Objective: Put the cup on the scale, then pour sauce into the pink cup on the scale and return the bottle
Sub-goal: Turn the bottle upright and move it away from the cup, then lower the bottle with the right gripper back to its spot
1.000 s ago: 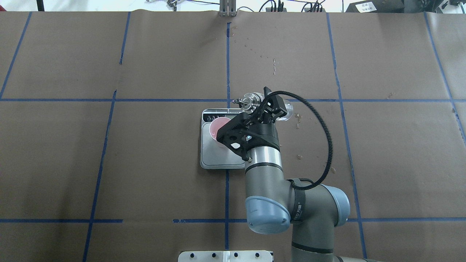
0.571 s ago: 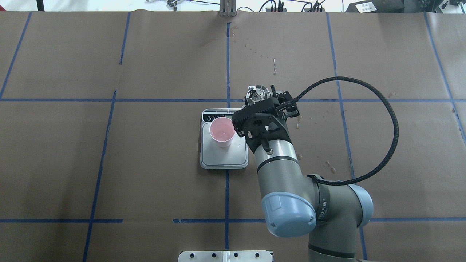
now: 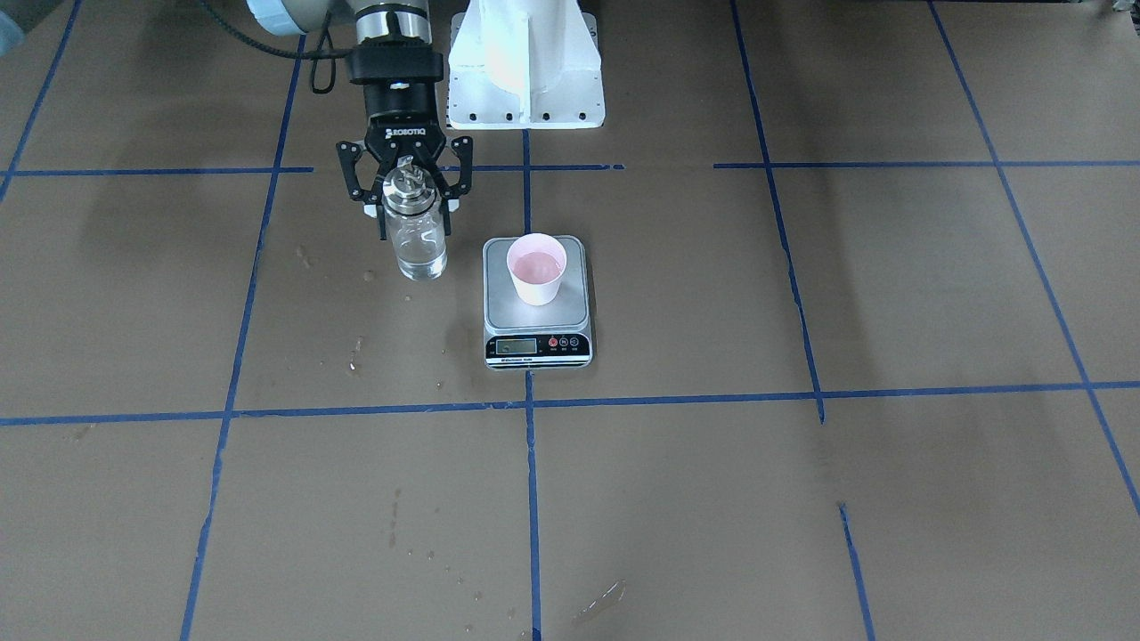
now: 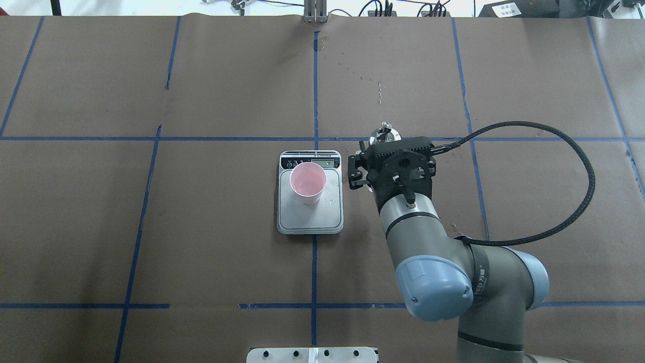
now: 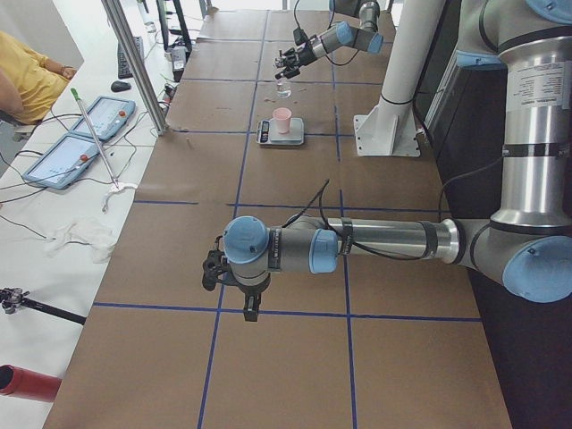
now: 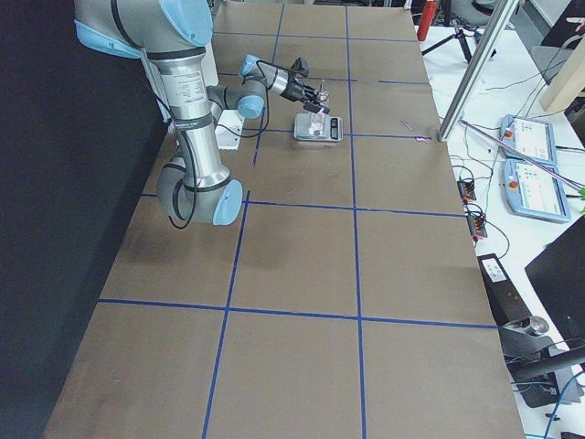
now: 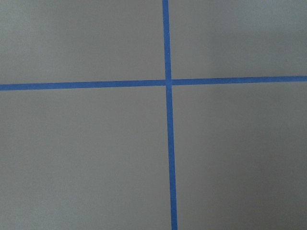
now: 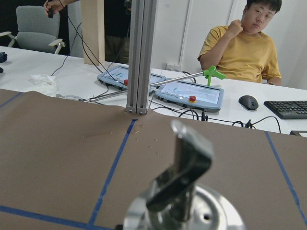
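Observation:
The pink cup (image 3: 537,267) stands upright on the scale's (image 3: 499,307) silver platform and holds some liquid; it also shows in the overhead view (image 4: 308,182). My right gripper (image 3: 411,206) is shut on the shoulder of the clear glass bottle (image 3: 419,245), which is upright, beside the scale and apart from it. Clear sauce (image 3: 421,263) fills the bottle's lower part. Its base is well above the paper. The silver spout cap (image 8: 184,191) shows low in the right wrist view. My left gripper (image 5: 213,271) is far from the scale; I cannot tell if it is open.
The white robot base (image 3: 525,62) stands behind the scale. Small wet spots (image 3: 356,347) mark the brown paper. An aluminium post (image 8: 140,52) rises at the far table edge, with an operator (image 8: 244,43) and tablets beyond. The left wrist view shows only paper and blue tape (image 7: 168,143).
My right gripper has carried the bottle away from over the cup, rightward in the overhead view, and turned it from tilted to upright. The cup and scale have not moved.

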Controlling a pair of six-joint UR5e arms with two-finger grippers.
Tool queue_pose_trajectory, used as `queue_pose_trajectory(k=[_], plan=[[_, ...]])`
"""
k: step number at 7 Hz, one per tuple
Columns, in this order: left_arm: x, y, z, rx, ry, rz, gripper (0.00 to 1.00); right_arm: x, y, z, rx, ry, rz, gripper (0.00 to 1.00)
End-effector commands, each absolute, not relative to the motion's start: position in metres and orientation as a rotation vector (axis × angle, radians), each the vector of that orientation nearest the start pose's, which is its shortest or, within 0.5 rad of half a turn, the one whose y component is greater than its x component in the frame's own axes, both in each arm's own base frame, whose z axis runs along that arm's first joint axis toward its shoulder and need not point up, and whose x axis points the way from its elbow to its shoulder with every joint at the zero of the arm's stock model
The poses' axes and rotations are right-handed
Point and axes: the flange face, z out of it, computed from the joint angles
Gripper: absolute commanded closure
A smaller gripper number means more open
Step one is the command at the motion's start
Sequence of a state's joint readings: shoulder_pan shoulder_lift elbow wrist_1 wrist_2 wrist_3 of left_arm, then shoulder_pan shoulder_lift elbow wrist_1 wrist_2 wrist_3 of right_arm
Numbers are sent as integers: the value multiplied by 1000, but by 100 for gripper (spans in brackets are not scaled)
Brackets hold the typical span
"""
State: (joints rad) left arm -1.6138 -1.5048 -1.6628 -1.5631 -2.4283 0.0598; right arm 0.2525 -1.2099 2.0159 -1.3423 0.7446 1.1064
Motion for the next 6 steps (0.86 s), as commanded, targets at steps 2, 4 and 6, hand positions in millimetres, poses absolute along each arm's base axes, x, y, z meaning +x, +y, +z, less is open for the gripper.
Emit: queue_pose_trajectory(k=[2,4,6], plan=[[-78,-462,640,61,855,24,0,-423,-323,299,970,-617,309,100],[-78,-462,639,64,855,25,0,-400,-317,351,963,-632,340,100],[-78,-462,639,65,855,26,0,-379,-312,412,990,-695,369,100]])
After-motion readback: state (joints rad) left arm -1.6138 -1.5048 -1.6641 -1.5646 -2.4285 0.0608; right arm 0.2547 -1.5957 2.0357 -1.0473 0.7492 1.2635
